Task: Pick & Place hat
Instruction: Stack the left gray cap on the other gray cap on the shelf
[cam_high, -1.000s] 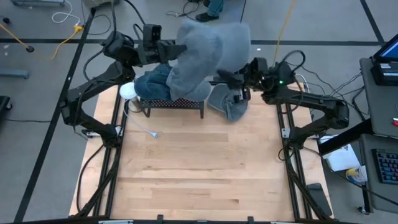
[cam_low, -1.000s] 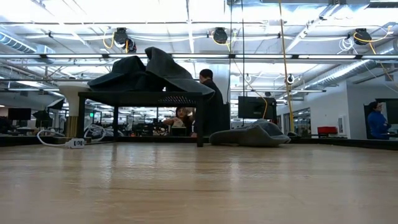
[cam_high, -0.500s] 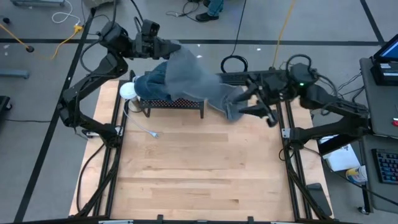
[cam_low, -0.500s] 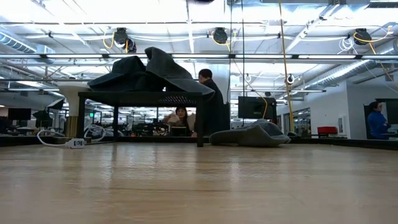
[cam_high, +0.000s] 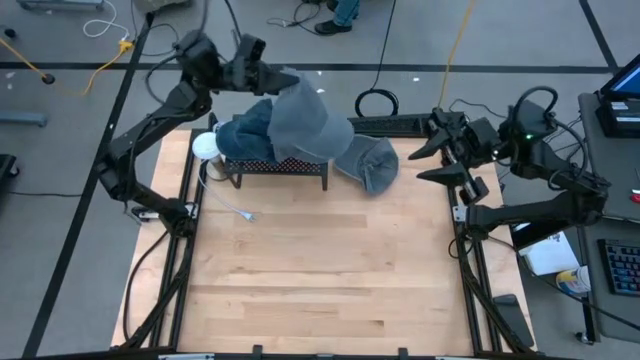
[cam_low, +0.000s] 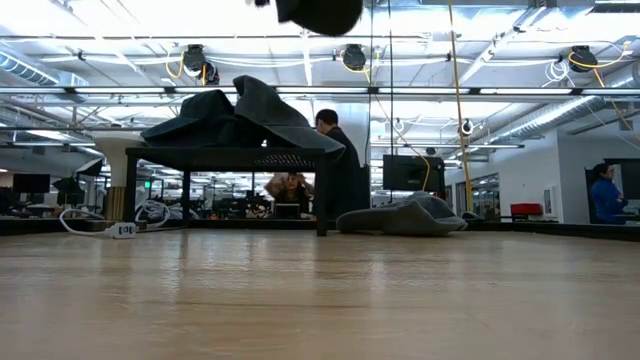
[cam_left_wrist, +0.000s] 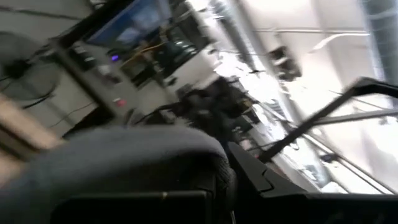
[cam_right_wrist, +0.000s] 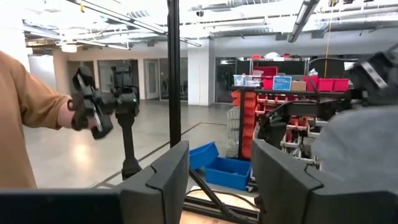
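Note:
My left gripper (cam_high: 268, 76) is over the table's far left and is shut on a grey hat (cam_high: 305, 118), which hangs above a black wire rack (cam_high: 276, 166). The hat's lowest part shows at the top of the low view (cam_low: 320, 12), and the hat fills the lower left wrist view (cam_left_wrist: 124, 162). A dark blue hat (cam_high: 245, 135) lies on top of the rack (cam_low: 235, 115). Another grey hat (cam_high: 367, 163) lies on the table right of the rack (cam_low: 405, 215). My right gripper (cam_high: 440, 158) is open and empty at the table's right edge (cam_right_wrist: 217, 180). My left gripper holds the grey hat by its far-left edge (cam_high: 284, 86), coming from the table's left side. The hat hangs down from the fingers toward the rack, clear of the table. The gripper itself hides the exact place of contact.
A white round object (cam_high: 205, 145) and a white cable (cam_high: 235, 208) lie left of the rack. The table's near half (cam_high: 320, 280) is bare wood. Beyond the table, a person's sleeved arm (cam_right_wrist: 31, 99) holds a black device.
My right gripper has drawn back from the hats toward the table's right edge. The grey hat held by my left gripper has come down and now hangs over the rack; its lowest part has entered the top of the low view.

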